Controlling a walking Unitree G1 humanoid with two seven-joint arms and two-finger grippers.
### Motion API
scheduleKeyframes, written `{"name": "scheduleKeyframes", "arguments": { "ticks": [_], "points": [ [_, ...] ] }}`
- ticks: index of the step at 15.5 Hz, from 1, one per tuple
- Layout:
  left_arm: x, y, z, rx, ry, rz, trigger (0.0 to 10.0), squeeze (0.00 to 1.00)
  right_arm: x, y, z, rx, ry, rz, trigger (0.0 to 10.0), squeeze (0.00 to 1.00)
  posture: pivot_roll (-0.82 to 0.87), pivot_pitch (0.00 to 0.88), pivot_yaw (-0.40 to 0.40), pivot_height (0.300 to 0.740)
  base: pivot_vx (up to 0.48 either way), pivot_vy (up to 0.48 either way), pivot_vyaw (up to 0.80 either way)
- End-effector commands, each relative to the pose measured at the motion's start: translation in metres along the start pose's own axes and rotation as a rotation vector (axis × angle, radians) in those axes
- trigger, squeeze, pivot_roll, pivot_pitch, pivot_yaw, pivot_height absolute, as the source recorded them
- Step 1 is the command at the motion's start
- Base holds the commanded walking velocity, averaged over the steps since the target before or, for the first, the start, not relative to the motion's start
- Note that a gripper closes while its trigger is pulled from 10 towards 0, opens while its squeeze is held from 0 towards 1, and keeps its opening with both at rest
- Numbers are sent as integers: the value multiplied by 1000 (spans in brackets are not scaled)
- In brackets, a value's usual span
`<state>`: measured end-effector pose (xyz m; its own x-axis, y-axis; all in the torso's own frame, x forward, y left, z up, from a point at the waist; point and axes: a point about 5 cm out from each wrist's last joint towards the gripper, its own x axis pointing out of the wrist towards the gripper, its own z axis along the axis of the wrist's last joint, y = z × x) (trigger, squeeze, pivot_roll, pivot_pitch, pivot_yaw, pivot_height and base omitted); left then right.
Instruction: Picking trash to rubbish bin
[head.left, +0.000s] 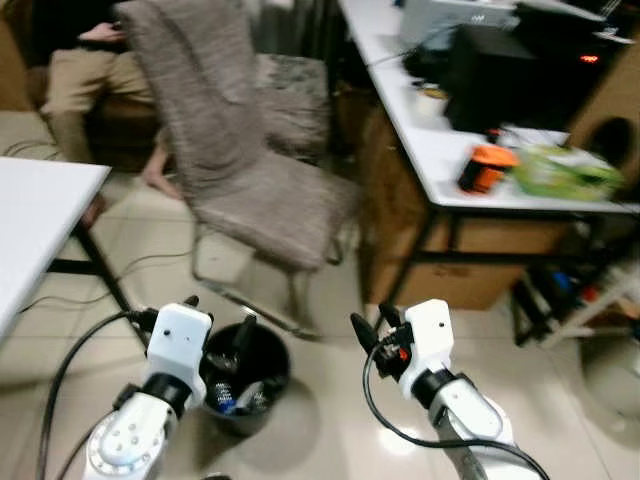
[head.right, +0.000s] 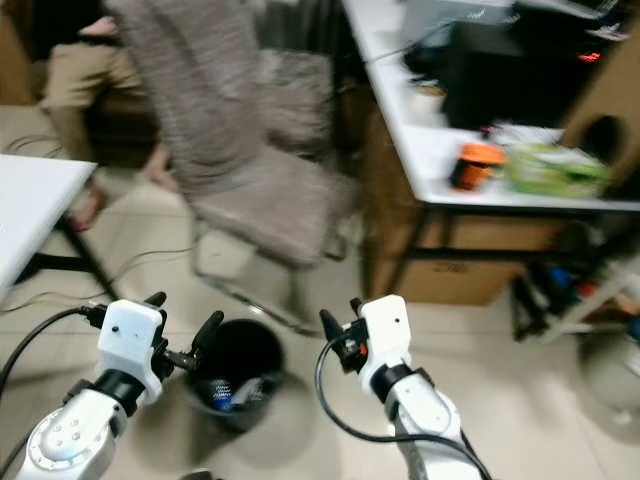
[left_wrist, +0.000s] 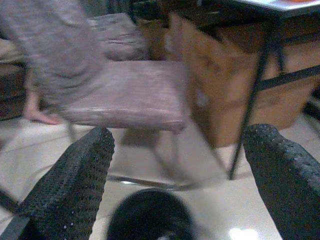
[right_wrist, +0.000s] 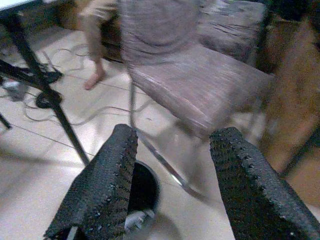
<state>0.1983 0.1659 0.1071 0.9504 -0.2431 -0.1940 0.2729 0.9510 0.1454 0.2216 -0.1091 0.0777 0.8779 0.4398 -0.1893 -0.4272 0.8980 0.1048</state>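
Inventory before me:
- Rubbish bin (head.left: 247, 375): one, black, round, with trash inside, pieces too blurred to count.
- Chair (head.left: 250, 170): one, grey-brown upholstered.
- White tables: two, the left table (head.left: 40, 215) and the right table (head.left: 440, 150).
- Orange object (head.left: 484, 168): one.
- Green bag (head.left: 565, 172): one.
- Seated person (head.left: 85, 75): one.
- My grippers: two, the left gripper (left_wrist: 175, 175) and the right gripper (right_wrist: 175, 185).

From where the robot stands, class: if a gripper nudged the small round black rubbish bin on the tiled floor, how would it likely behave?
The small round black rubbish bin probably slides, since the glossy tiled floor looks slick. It looks light, holding just a few scraps, so a high push might tip it.
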Motion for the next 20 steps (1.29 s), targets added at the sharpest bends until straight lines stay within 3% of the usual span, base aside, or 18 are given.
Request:
{"name": "scheduleKeyframes", "arguments": {
  "ticks": [1,3,13,20],
  "points": [
    [-1,-2,0,-8,0,-4,10000,0,-1,-6,0,-7,10,-29,10000,0,82,48,-88,740,0,0,0],
    [-2,-1,1,-27,-5,-6,10000,0,-1,-7,-3,4,23,-34,10000,0,88,44,-92,740,0,480,0],
    [4,-3,4,33,-21,-53,10000,0,-6,-8,-7,8,21,-55,10000,0,90,36,-76,740,0,0,0],
    [3,-3,4,41,-17,-49,10000,0,-4,-8,-6,-5,20,-39,10000,0,94,40,-80,740,-295,0,0]
  ]
}}
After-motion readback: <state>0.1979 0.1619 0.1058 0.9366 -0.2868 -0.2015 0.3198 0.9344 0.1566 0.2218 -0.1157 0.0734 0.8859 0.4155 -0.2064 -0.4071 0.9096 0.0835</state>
